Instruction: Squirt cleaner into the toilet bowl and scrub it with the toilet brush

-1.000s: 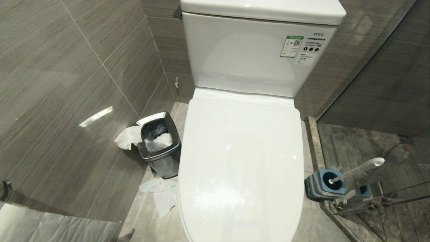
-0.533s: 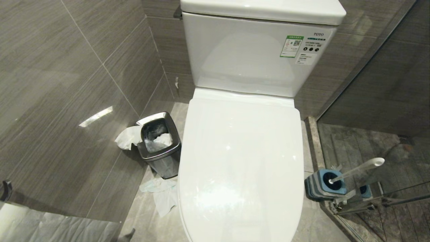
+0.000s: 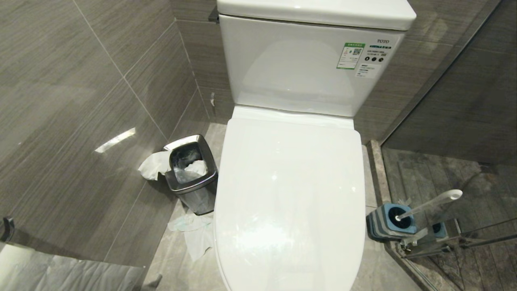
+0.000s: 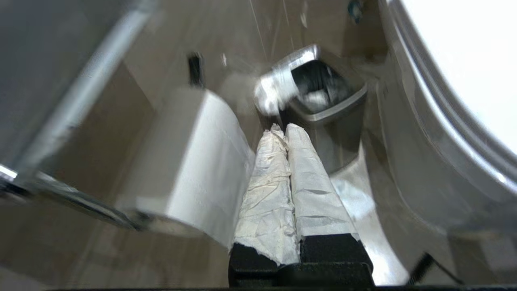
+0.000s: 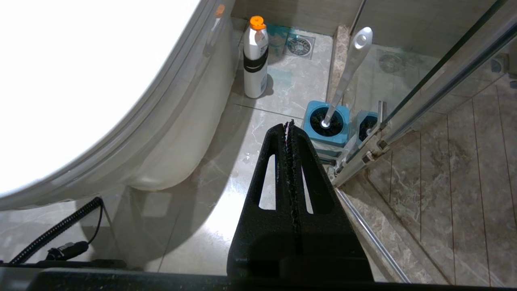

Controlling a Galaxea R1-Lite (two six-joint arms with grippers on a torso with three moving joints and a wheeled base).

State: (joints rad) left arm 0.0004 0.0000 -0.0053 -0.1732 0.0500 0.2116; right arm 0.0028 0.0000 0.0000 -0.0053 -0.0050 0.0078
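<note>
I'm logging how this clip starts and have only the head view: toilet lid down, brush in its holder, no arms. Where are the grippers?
Observer: The left gripper is low beside the toilet roll. Its fingers are shut, covered in a white wrapping, and point at the steel waste bin.
Operator: And the right one?
Observer: The right gripper is low over the floor on the other side of the toilet. Its black fingers are shut and empty, aimed toward the toilet brush in its blue holder.
Operator: Any bottle around? I see none.
Observer: Yes, a white bottle with an orange cap stands on the floor by the toilet's base, beyond the holder.
</note>
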